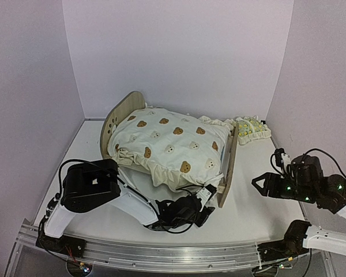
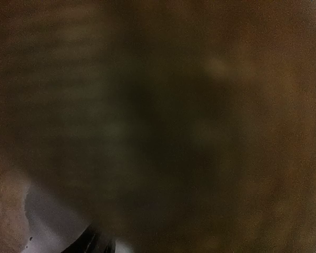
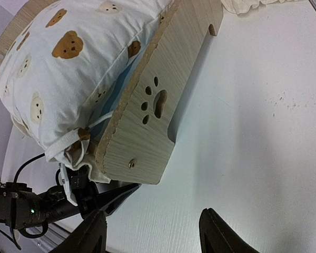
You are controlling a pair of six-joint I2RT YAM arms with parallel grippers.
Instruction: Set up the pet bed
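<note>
Two robot arms work at a white table (image 1: 259, 213), seen from above. The pet bed (image 1: 228, 167) sits at the middle of the table, a light-wood frame with arched boards at both ends. A cream cushion (image 1: 170, 141) printed with bears fills the bed and bulges over its near side, toward 7 o'clock. A small lemon-print pillow (image 1: 252, 128) lies on the table at 2 o'clock from the bed, just behind the right-hand end board.

The left gripper (image 1: 207, 199) is at 5 o'clock from the bed, pressed in at the bottom corner of that end board. Its own camera shows only a brown blur, and its pincer stands about half open, but I cannot tell whether it grips anything. The right gripper (image 3: 154, 224) hovers at 4 o'clock, apart from the bed, its pincer wide with nothing between the fingers.

Risks, as a judgement: the frame looks light and nothing braces it, so a push or lift at one corner could slide or tip it and spill the cushion. A white tie (image 3: 102, 120) and loose fabric hang beside that corner; the left fingers could snag them and drag the cushion off. With the left camera blinded, a misplaced grip would be hard to notice.
</note>
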